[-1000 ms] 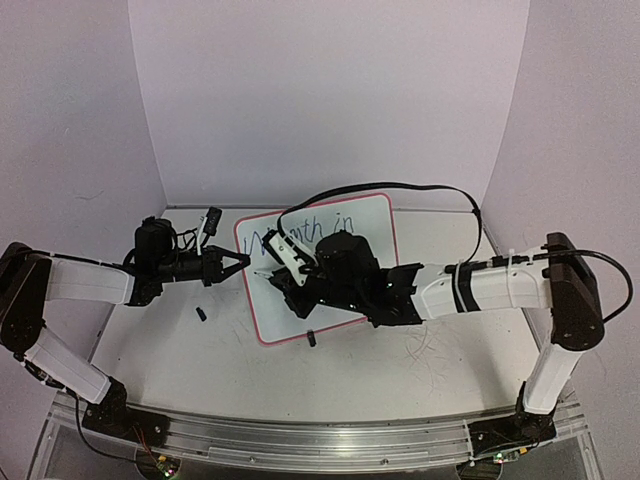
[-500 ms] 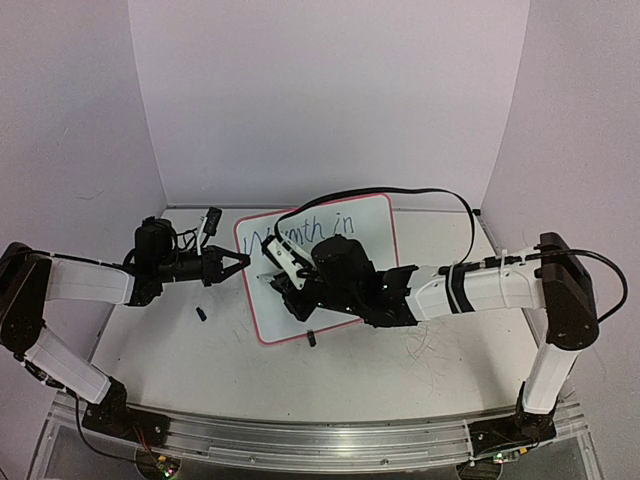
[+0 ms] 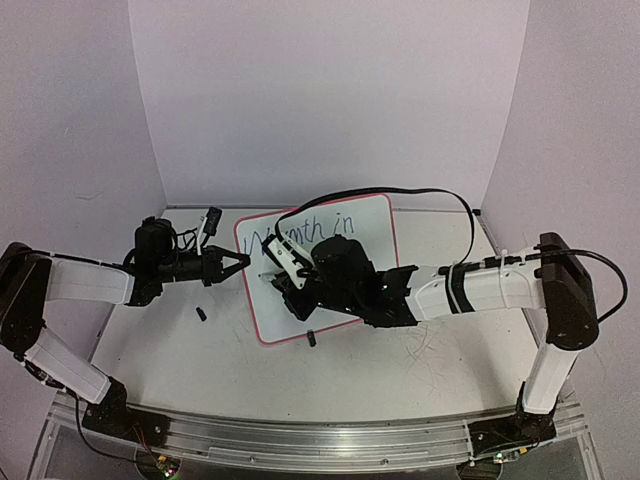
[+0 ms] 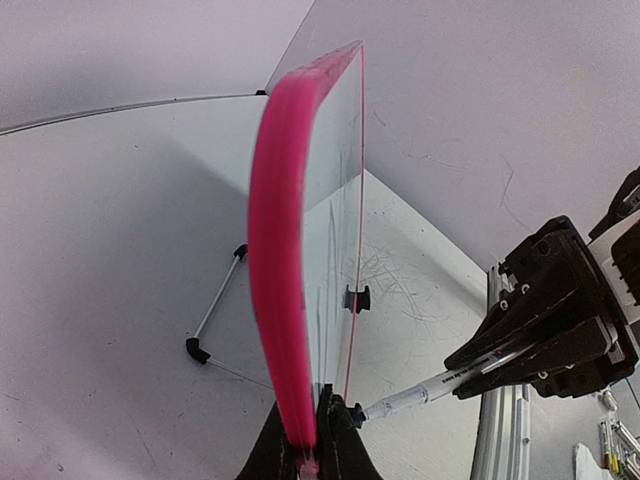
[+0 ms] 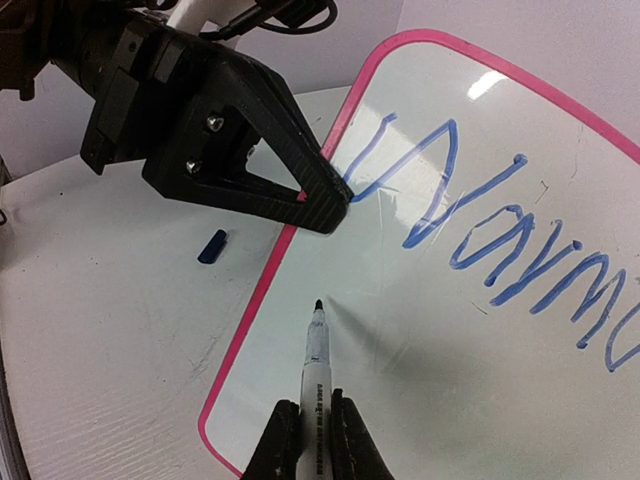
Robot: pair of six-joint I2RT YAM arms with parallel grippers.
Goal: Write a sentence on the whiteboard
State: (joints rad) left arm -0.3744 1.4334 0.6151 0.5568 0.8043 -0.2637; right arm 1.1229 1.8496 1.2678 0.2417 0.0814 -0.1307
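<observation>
Over the last second the right arm [image 3: 490, 285] eases toward 9 o'clock, then settles. The right tool [image 5: 310, 432] grasps the marker [image 5: 316, 350], tip below the W of the sentence [image 5: 480, 240] (one line so far). The left tool [image 4: 308, 445] stays clenched on the whiteboard [image 5: 420, 350] at its 9 o'clock edge, mid-desk [image 3: 180, 350]. Line two likely starts.

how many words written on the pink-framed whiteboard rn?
2. Dark blue "Warmth" runs along the top of the small pink-framed whiteboard; "in" sits right of it. The right arm covers the lower board, so more may be hidden.
</observation>
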